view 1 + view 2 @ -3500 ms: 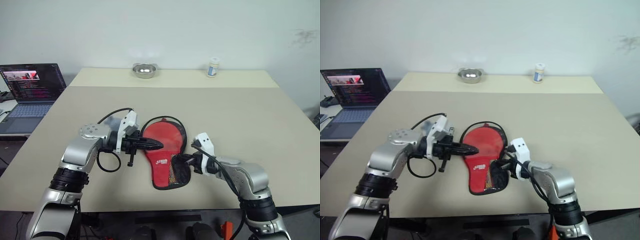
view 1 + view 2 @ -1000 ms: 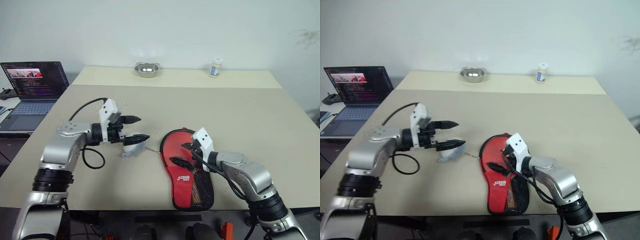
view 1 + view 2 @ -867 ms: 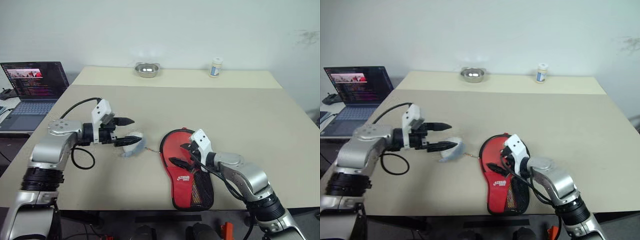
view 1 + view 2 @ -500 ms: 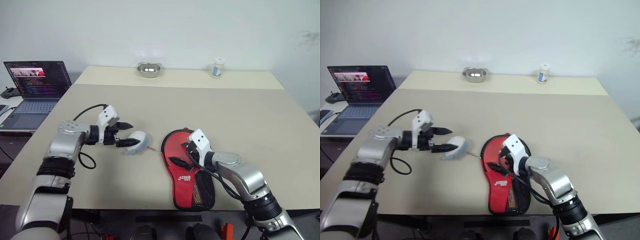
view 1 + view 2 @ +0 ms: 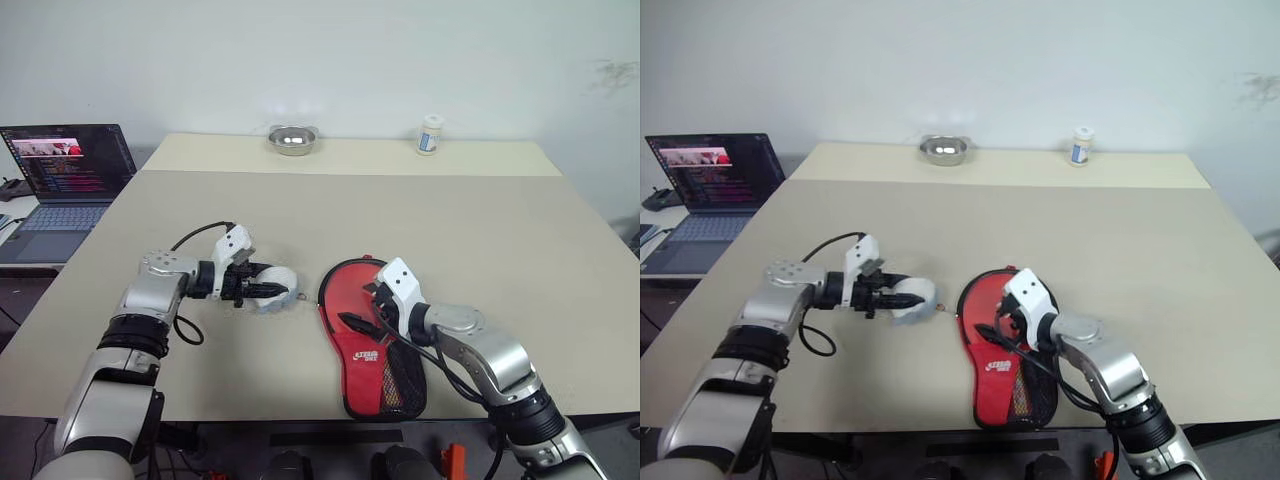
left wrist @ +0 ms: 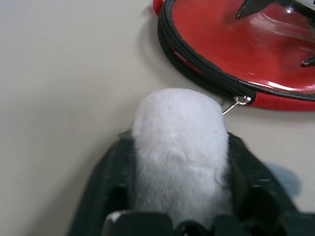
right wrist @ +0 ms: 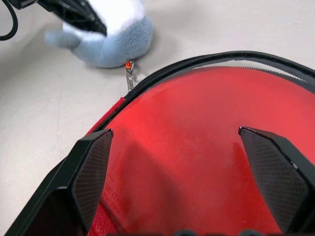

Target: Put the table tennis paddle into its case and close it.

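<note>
Bottom centre: case (image 5: 375, 345) zipped around the paddle; your right gripper (image 5: 366, 308), jaws wide, rests on it. Centre-left, left gripper (image 5: 268, 290) pinches the fluffy charm (image 5: 276, 291) on the zip pull; tug carelessly and the case slides

Beige table (image 5: 480, 240) bears red case (image 5: 365, 320), white-and-blue plush (image 5: 276, 290), metal bowl (image 5: 291, 140), small bottle (image 5: 430, 134).

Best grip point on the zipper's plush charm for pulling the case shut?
Grip the plush charm across its soft body, approaching from the robot's left, opposite the case. Its metal link joins the zipper on the case-facing end. The left claw already straddles it.
</note>
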### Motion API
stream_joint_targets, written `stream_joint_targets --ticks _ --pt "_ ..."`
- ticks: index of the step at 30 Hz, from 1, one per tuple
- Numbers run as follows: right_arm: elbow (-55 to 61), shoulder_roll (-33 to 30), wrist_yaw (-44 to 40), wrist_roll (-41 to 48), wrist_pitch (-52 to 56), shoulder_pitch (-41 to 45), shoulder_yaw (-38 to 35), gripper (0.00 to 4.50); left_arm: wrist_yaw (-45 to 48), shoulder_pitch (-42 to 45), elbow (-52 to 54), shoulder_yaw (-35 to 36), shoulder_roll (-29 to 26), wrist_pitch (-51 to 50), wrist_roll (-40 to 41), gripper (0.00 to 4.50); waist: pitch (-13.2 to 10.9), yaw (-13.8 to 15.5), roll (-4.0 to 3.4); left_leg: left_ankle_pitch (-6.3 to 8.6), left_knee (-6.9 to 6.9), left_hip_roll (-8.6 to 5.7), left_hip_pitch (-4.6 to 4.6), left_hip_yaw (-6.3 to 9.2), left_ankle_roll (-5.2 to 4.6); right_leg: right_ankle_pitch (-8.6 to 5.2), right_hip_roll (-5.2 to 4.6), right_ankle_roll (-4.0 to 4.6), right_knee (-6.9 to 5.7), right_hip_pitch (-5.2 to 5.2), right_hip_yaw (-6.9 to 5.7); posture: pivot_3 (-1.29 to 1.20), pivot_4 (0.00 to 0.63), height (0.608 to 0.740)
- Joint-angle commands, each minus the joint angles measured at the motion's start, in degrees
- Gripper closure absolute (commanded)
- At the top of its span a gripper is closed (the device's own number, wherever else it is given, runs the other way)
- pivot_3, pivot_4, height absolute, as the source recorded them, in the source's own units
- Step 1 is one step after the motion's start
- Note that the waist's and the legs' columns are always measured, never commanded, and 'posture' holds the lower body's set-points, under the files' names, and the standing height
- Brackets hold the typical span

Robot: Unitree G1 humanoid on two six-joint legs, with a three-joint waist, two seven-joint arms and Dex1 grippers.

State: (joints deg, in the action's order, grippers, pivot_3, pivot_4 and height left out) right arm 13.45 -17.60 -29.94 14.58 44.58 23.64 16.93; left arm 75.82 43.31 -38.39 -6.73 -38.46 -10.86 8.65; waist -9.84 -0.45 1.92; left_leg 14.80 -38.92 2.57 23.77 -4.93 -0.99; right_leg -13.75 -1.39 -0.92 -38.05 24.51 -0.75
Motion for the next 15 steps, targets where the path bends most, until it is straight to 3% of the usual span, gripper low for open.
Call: stream_joint_targets --ticks 1,5,11,15 --pt "0.5 0.5 -0.3 -0.6 -1.3 0.0 0.6 0.00 0.3 -1.0 1.6 0.1 -0.2 -2.2 -0.1 3.53 0.0 0.0 0.00 0.00 0.00 0.00 0.00 0.00 0.00 0.00 0.00 0.00 0.00 0.00 0.00 0.00 0.150 0.740" --pt "-2.4 -0.5 -0.3 -2.4 -1.8 -0.7 2.0 0.00 -1.6 0.4 3.2 0.9 1.3 -5.9 0.8 4.11 0.0 0.0 0.00 0.00 0.00 -0.01 0.00 0.00 0.00 0.00 0.00 0.00 0.00 -0.01 0.00 0.00 0.150 0.740" --pt "-4.0 -1.8 -0.9 -4.3 -2.6 -2.3 3.1 0.00 -9.0 7.7 0.6 2.9 6.0 -10.1 1.0 4.21 0.1 0.6 0.19 0.00 -0.06 -0.03 -0.09 0.11 0.00 0.00 -0.01 -0.02 0.01 -0.19 -0.09 0.00 0.150 0.740" --pt "-5.2 -1.7 -1.3 -5.0 -3.0 -3.0 3.6 0.00 -20.0 19.7 -12.1 4.9 13.2 -8.4 -0.2 4.21 0.2 0.7 0.38 0.00 -0.11 -0.07 -0.09 0.13 0.00 -0.05 -0.01 -0.13 0.04 -0.24 -0.10 0.00 0.150 0.740"
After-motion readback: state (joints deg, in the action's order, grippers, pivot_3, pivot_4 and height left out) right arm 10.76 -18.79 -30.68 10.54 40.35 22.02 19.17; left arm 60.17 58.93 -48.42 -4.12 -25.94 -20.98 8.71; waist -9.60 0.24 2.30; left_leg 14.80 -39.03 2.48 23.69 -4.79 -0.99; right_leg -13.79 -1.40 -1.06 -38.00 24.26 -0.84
